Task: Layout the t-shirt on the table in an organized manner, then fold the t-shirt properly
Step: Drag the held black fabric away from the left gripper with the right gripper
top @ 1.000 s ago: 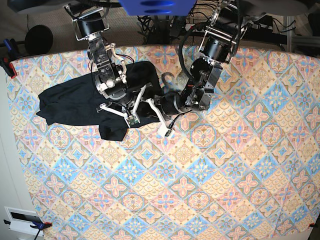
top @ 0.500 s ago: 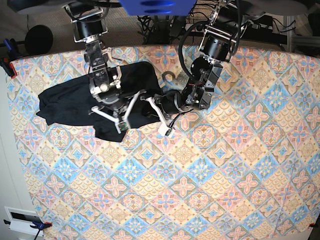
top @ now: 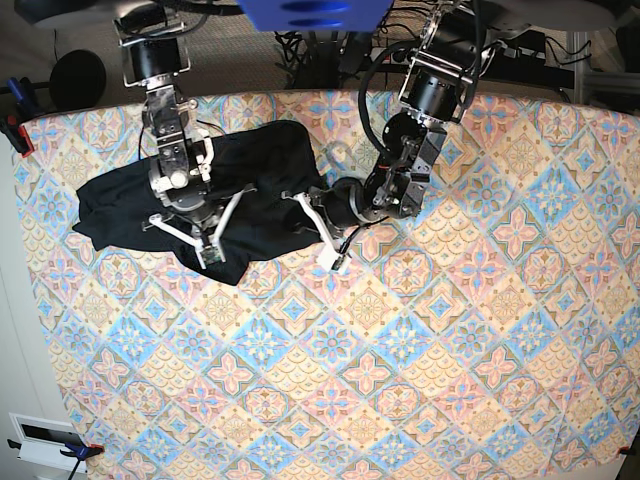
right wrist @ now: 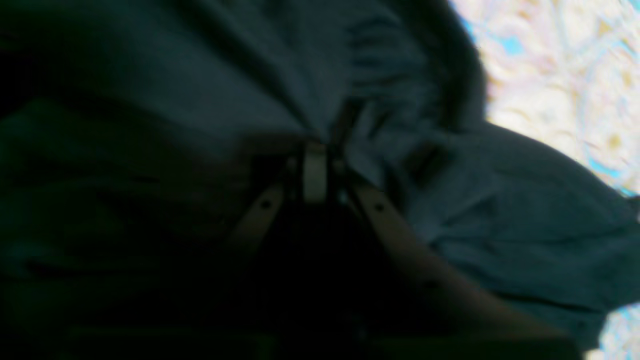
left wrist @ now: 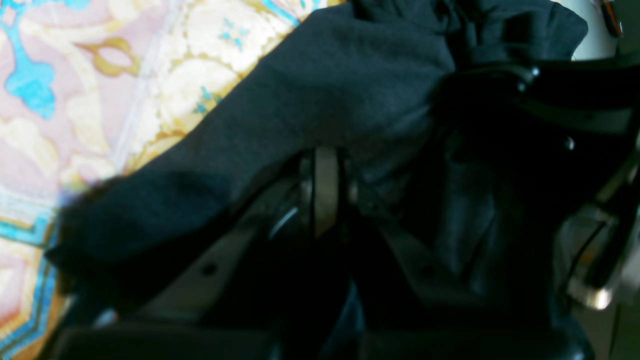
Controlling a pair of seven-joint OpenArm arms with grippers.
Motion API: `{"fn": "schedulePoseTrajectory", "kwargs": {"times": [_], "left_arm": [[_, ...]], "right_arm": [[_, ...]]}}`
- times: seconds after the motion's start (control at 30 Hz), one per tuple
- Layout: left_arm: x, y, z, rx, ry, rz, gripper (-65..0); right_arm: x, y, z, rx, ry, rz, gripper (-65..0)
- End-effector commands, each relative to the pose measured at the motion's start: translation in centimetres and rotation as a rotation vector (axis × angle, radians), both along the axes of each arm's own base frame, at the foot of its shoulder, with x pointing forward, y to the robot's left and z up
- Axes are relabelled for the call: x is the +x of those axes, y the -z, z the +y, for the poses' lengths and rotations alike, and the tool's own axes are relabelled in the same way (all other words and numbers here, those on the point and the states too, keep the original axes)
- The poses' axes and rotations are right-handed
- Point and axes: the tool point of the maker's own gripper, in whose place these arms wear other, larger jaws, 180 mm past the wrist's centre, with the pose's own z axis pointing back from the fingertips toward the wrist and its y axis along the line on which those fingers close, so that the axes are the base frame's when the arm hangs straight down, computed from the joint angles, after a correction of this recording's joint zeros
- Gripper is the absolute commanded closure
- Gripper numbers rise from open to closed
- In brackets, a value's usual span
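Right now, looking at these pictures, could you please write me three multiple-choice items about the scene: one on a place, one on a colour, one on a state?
1. Where on the table does the t-shirt lie in the base view?
A. upper left part
B. lower right corner
C. exact centre

2. What colour is the t-shirt?
A. white
B. black
C. red

3. How is the left hand in its wrist view?
A. wide open above bare table
B. shut, with dark fabric gathered at its tips
C. shut on a bottle

Answers:
1. A, the garment sits near the far left edge, under the right hand.
2. B, it is plain dark cloth with no print.
3. B, the fingers meet and shirt fabric bunches around them.
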Motion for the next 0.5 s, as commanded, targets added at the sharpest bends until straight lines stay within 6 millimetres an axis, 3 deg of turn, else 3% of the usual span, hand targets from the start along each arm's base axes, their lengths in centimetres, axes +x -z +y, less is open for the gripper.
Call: {"fn": "schedulePoseTrajectory", "kwargs": {"times": [0.0, 0.33, 0.47], "left_arm": [[-1.4, 2.3, 2.3, 0.134, 0.021, 0.067, 0.0], [-1.4, 2.4, 2.5, 0.138, 0.019, 0.067, 0.0], [-1.3, 2.3, 2.5, 0.14, 0.023, 0.065, 0.0]], "right_arm": [[1.0, -1.2, -1.3, -0.03, 0.019, -0.041, 0.0], [1.3, -2.8, -6.8, -0.103, 0.1, -0.07, 0.0], [2.0, -8.3, -7.8, -0.104, 0.148, -0.192, 0.0]]}}
